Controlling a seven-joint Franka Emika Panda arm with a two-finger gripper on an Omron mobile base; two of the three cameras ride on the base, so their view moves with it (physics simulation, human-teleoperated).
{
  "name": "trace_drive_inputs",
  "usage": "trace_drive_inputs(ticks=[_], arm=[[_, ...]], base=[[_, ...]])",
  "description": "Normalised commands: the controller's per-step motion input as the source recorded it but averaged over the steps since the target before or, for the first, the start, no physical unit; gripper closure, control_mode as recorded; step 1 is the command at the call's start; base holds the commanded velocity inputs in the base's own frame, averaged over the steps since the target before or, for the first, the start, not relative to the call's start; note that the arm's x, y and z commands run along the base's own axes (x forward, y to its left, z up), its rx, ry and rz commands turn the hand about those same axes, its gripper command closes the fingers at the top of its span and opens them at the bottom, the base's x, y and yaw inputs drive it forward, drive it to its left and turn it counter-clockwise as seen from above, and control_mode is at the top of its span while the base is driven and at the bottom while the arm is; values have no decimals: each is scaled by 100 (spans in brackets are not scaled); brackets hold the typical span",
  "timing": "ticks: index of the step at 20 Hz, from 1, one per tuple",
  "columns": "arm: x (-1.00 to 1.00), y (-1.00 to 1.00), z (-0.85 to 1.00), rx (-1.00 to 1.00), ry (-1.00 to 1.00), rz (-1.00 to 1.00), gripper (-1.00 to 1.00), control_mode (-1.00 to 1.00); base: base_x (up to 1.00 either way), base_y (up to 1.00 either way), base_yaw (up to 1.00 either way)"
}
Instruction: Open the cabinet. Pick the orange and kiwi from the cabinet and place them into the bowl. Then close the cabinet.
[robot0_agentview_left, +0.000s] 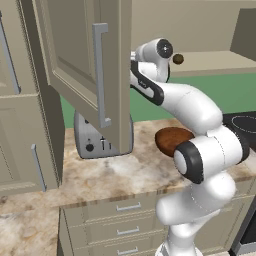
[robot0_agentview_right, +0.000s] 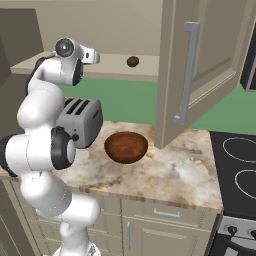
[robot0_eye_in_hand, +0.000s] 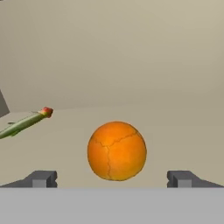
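Note:
The cabinet stands open, with one door (robot0_agentview_left: 85, 65) swung out over the counter and the other door (robot0_agentview_right: 200, 65) out on the far side. In the hand view the orange (robot0_eye_in_hand: 116, 151) rests on the beige shelf, straight ahead of my gripper (robot0_eye_in_hand: 113, 178). The gripper is open, one fingertip low on each side of the orange and neither touching it. The kiwi (robot0_agentview_left: 178, 59) (robot0_agentview_right: 132, 61) lies on the same shelf, to the right of my wrist. The reddish-brown bowl (robot0_agentview_left: 170, 136) (robot0_agentview_right: 126, 146) sits on the marble counter below, holding nothing.
A silver toaster (robot0_agentview_left: 95, 142) (robot0_agentview_right: 80, 120) stands on the counter left of the bowl, under the open door. A slim green thing with a red tip (robot0_eye_in_hand: 26, 122) lies on the shelf left of the orange. A black stove (robot0_agentview_right: 240, 165) borders the counter's right end, and drawers (robot0_agentview_left: 125, 220) sit below.

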Motion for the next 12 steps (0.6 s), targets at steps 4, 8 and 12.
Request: trace_drive_inputs(ticks=[4, 8, 12], arm=[[30, 12, -5, -2, 0, 0, -100, -100], [31, 3, 0, 0, 0, 0, -100, -100], [28, 0, -1, 0, 0, 0, -100, -100]], base=[[0, 0, 0], [0, 0, 0], [0, 0, 0]])
